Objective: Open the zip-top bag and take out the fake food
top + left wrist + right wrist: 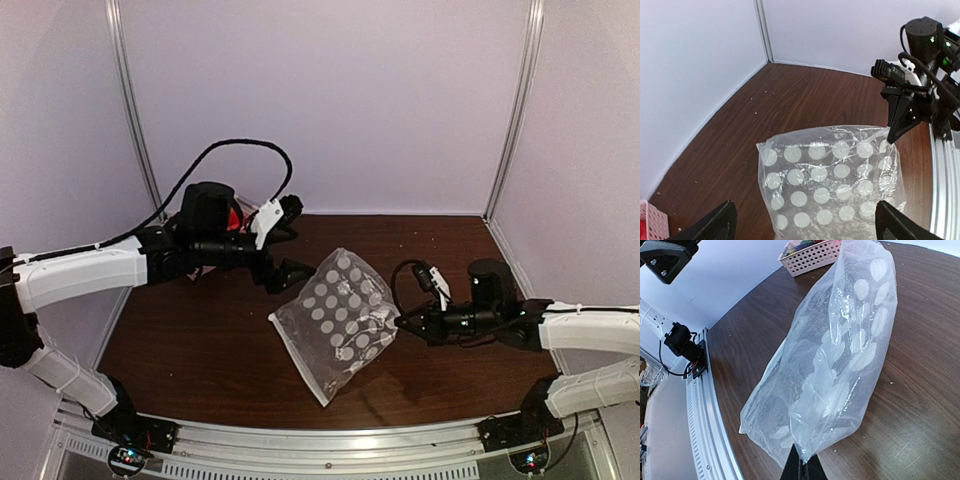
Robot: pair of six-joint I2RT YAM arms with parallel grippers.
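**Item 1: zip-top bag** [338,322] [830,185] [840,355]. Clear, crinkled film. The only print is rows of white dots, with no lettering that can be read. It is held up over the dark wood-grain tabletop [200,340], near the middle, between the two arms. One corner points toward the near rail.

**Item 2: right tool** [402,322] [891,134] [801,467]. The fingers are pinched together on a fold of the bag's film at its right-hand edge. The right wrist view shows the plastic gathered to a point where it enters the black fingertips.

**Item 3: left tool** [293,240] [805,225]. The fingers are spread as wide as they go and hold nothing. It hangs at the bag's far left end. In the left wrist view the two black fingers [715,222] stand on either side of the bag. Neither one touches the film.

**Item 4: pink lattice basket** [652,220] [812,257]. It stands on the tabletop at the far left, well apart from the bag.

**Item 5: fake food** [801,246]. A few coloured pieces show above the basket's rim, too small to tell apart.
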